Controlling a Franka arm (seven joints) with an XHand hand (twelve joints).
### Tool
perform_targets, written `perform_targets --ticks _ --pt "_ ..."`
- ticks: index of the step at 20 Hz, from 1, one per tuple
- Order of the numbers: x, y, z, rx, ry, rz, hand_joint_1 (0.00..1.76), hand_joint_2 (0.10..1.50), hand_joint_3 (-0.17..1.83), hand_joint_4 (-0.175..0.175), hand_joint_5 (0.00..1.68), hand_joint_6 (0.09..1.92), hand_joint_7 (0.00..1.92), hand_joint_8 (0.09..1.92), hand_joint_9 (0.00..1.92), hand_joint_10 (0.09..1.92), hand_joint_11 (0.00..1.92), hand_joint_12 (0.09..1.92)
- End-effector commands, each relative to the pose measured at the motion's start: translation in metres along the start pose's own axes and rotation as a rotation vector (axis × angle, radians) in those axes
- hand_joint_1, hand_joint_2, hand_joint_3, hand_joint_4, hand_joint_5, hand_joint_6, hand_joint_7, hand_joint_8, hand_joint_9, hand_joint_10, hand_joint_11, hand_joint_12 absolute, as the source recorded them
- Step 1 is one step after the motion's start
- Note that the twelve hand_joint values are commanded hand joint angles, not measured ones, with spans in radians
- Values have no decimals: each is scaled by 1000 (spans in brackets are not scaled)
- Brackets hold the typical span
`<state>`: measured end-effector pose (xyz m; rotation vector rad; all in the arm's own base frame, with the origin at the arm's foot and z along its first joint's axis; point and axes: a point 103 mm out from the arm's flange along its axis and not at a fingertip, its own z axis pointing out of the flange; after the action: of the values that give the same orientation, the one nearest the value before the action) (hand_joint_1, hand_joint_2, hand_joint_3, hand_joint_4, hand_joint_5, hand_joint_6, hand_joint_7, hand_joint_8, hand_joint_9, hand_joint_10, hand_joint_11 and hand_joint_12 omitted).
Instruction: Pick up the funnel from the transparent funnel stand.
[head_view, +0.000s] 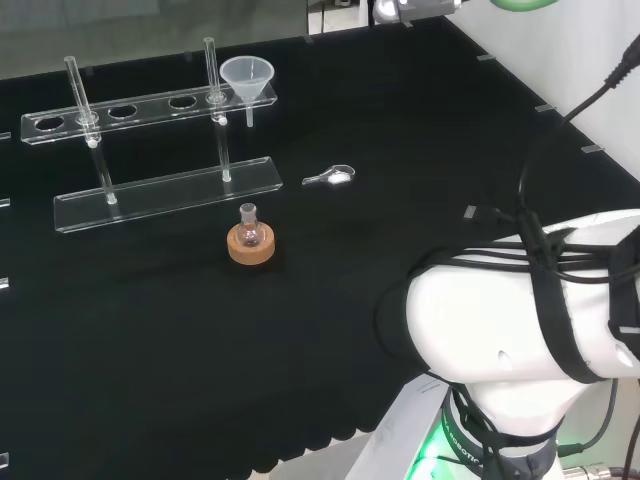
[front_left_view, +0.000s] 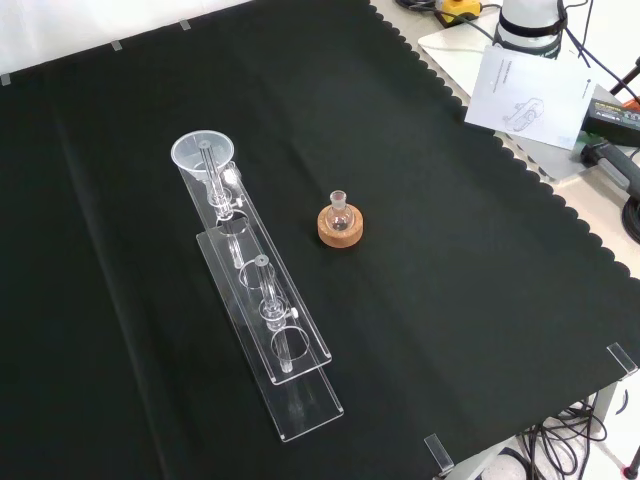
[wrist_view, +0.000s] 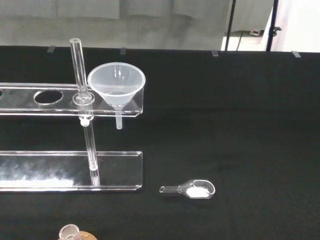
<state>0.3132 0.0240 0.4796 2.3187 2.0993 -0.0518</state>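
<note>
1. Funnel (head_view: 247, 78) upright in end hole of clear funnel stand (head_view: 160, 186), twd tabletop's (head_view: 330, 300) far edge, head view.
2. Small flask (head_view: 249, 226) on cork ring (head_view: 250, 246), near stand.
3. My robot hand: can't tell its state.

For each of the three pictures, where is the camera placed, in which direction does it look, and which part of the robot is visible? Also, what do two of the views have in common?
Head view: behind and above the arm's base, looking over the bench; the arm's white link stands at the right.
Front view: opposite the arm, looking down on the cloth; the arm's base shows at the top edge.
Wrist view: at the wrist, looking low across the bench at the funnel in the stand.
Shared: head and front views both show the funnel, the stand and a small flask on a cork ring.
</note>
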Motion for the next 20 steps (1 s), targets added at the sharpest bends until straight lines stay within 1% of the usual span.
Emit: perform_targets --ticks 1,5,7,9,12,15,20 --pt "-1 14 8 14 -9 53 0 1104 477 58 117 87 4 483 153 594 0 1337" --pt "-8 27 18 25 -23 78 0 1106 474 57 123 87 8 486 158 596 0 1341" --pt "-11 36 24 34 -26 79 0 1107 472 57 125 87 10 488 160 596 0 1344" --pt "-14 49 32 56 -35 70 0 1107 470 57 126 87 12 489 163 597 0 1345" --pt "-17 75 44 82 -46 47 0 1099 462 55 128 87 14 490 166 598 0 1347" --pt "-13 104 56 108 -61 10 0 1087 450 53 131 87 18 491 186 605 0 1347" --pt "-12 144 82 148 -52 -42 128 1020 392 39 164 87 85 517 254 630 0 1369"
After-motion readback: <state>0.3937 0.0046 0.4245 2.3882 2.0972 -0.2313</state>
